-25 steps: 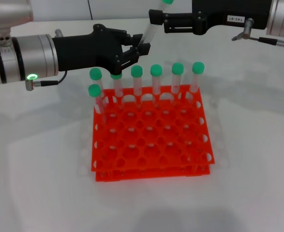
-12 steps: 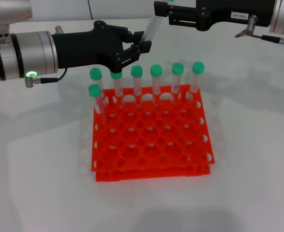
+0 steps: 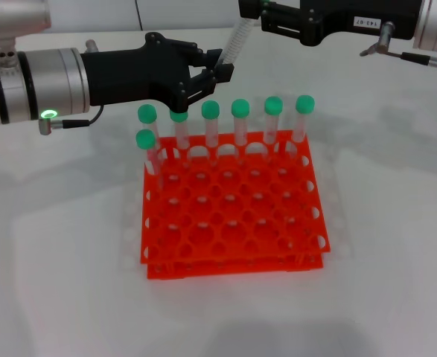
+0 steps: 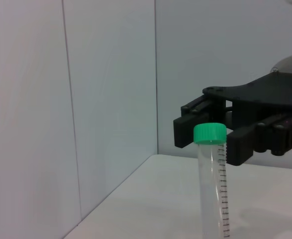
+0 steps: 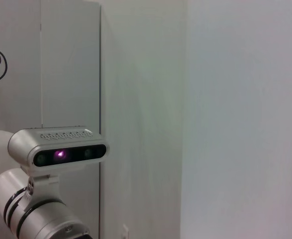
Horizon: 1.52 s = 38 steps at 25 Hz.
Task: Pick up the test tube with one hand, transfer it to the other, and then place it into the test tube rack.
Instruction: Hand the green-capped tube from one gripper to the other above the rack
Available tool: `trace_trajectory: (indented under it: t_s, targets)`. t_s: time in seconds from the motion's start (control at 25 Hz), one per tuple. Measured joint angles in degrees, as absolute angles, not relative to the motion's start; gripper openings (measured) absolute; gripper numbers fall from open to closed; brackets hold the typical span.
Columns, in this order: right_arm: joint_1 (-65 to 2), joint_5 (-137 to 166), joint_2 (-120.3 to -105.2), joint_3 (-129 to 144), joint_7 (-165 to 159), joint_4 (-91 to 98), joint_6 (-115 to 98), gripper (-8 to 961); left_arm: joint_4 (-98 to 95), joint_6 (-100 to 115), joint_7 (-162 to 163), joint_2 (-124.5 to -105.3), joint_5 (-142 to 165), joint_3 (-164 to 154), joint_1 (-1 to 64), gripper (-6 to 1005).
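Observation:
My left gripper (image 3: 217,73) is shut on the lower end of the test tube (image 3: 233,46), a clear tube that leans up and to the right above the rack's back row. In the left wrist view the test tube (image 4: 213,189) stands upright with its green cap (image 4: 209,133) on top. My right gripper (image 3: 252,9), the one with the white label, reaches in from the upper right. Seen from the left wrist, the right gripper (image 4: 210,142) has one finger on each side of the cap and looks open. The orange-red test tube rack (image 3: 233,216) sits on the table below.
Several green-capped tubes (image 3: 240,119) stand in the rack's back row, and one more (image 3: 146,149) stands at the left of the second row. White tabletop (image 3: 382,223) lies all around the rack. The right wrist view shows only a wall and my left arm's wrist camera (image 5: 58,154).
My right gripper has hardly moved, but its fingers are closing around the tube's cap. The left gripper and the tube have stayed in place.

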State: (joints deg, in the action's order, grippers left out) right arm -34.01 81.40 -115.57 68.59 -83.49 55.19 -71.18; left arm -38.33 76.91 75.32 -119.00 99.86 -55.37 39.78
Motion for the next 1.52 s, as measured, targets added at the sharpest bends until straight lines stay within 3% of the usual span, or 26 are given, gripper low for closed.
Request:
trace_trajectory:
  t_s: [0.16,0.36,1.52]
  targets:
    - [-34.0,81.4,-115.52,68.7,-83.5,55.2,-71.2,457,-38.3,76.9,75.3,-119.00,99.9,-55.4,39.8,233]
    - [-34.0,81.4,-115.50,68.6,-83.5,55.2,-71.2,306,-38.4,76.9,75.3,-119.00,99.9,-55.4,39.8,234]
    - [-34.9,81.4,-115.73,69.6,-83.5,56.5,-71.8,275,-38.9,76.3,75.4,-119.19,98.7,-57.0,39.5,240]
